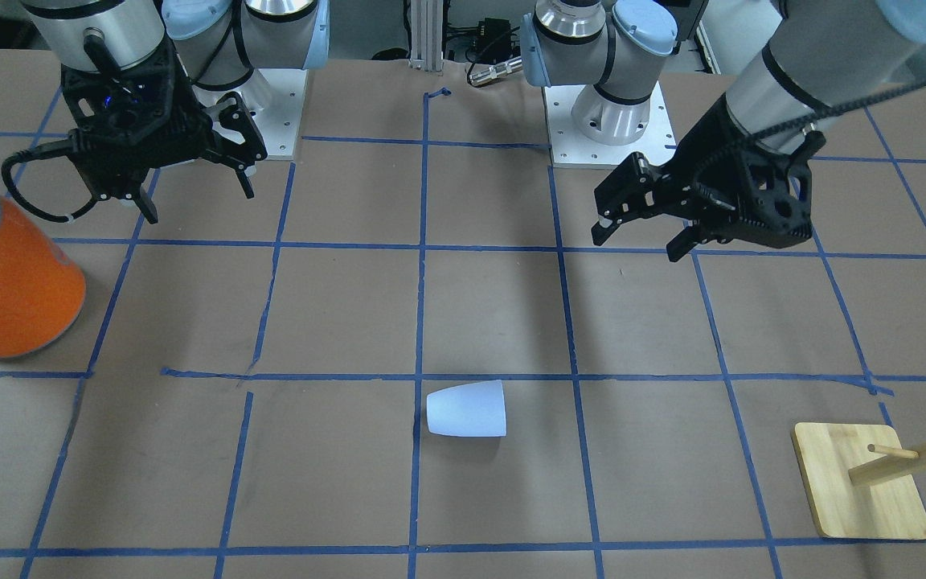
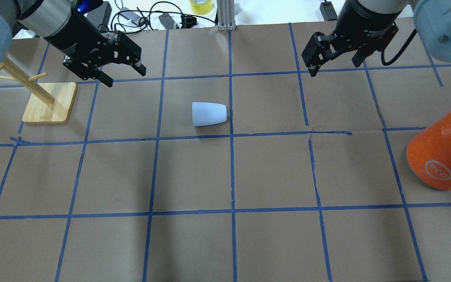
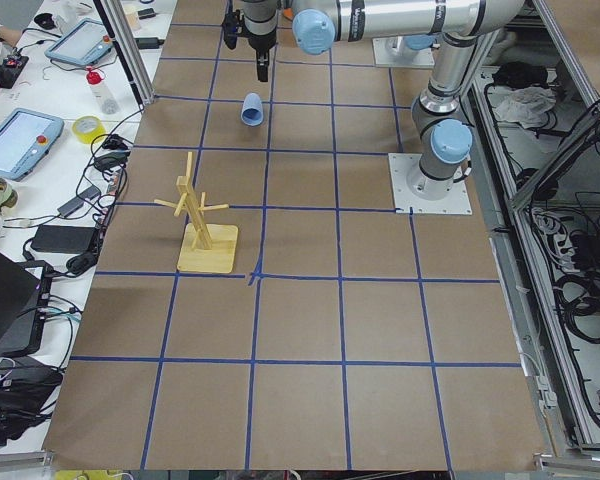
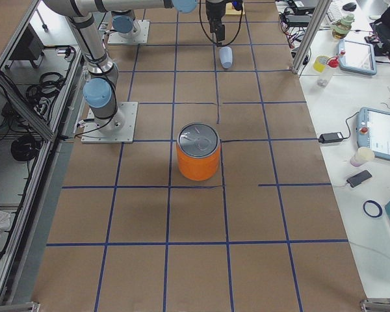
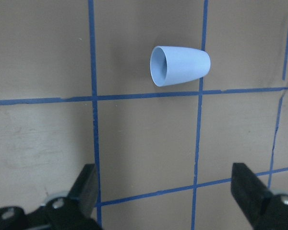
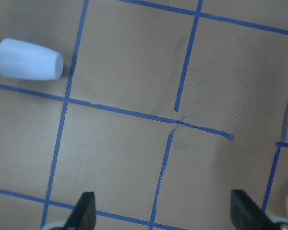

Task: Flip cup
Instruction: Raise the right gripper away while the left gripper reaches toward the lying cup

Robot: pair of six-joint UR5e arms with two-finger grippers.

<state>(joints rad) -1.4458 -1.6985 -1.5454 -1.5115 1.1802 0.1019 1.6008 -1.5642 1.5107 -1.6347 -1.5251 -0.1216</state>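
The cup [image 2: 209, 114] is a small pale blue-white tumbler lying on its side on the brown paper, mouth toward the robot's left. It also shows in the front view [image 1: 467, 408], the left wrist view [image 5: 180, 65] with its blue inside facing the camera, and the right wrist view [image 6: 29, 59]. My left gripper [image 2: 125, 77] is open and empty, hovering beyond and left of the cup; in the front view [image 1: 637, 245] it is at the right. My right gripper [image 2: 334, 67] is open and empty, well right of the cup, seen too in the front view [image 1: 198, 203].
A large orange can [image 2: 442, 156] with a silver top stands at the table's right side, also in the front view [image 1: 9, 289]. A wooden peg rack [image 2: 49, 102] stands at the left, close to the left gripper. Blue tape lines grid the paper.
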